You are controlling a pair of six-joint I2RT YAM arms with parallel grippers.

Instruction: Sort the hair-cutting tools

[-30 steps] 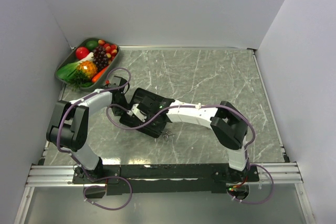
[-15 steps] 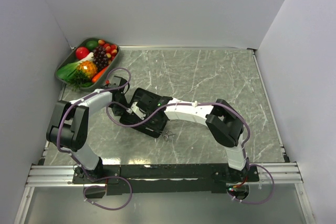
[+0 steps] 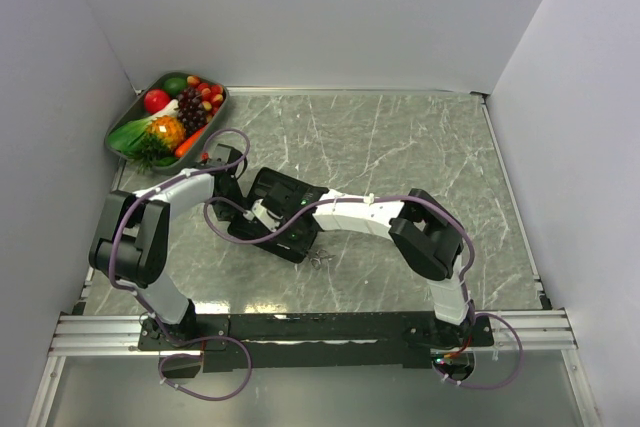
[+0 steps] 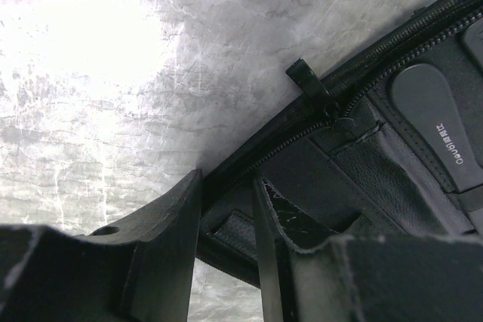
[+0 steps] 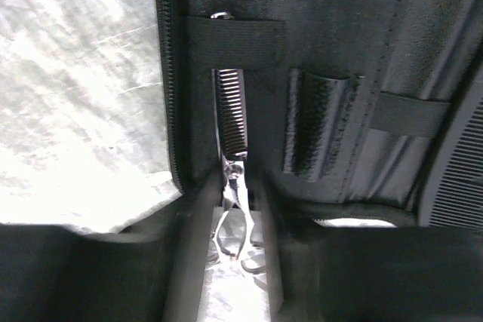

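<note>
The black pouch (image 3: pixel 277 188) lies open left of the middle of the table. My right gripper (image 3: pixel 272 223) is over it. In the right wrist view it (image 5: pixel 235 180) is closing on a silver pair of scissors (image 5: pixel 234 213). Their toothed blade (image 5: pixel 231 115) lies under an elastic strap, their ring handles between my fingers. A black comb (image 5: pixel 456 186) sits in the pouch at the right. The scissors' handles stick out past the pouch's near corner. My left gripper (image 3: pixel 238 204) (image 4: pixel 226 190) is shut on the pouch's zipped edge (image 4: pixel 226 233).
A grey tray (image 3: pixel 124 119) of toy fruit and vegetables stands at the far left corner. White walls close the table on three sides. A black flat piece with white lettering (image 4: pixel 439 127) sits in a pouch slot in the left wrist view.
My right arm has come down a little over the pouch. The left arm and the scissors have not moved.
</note>
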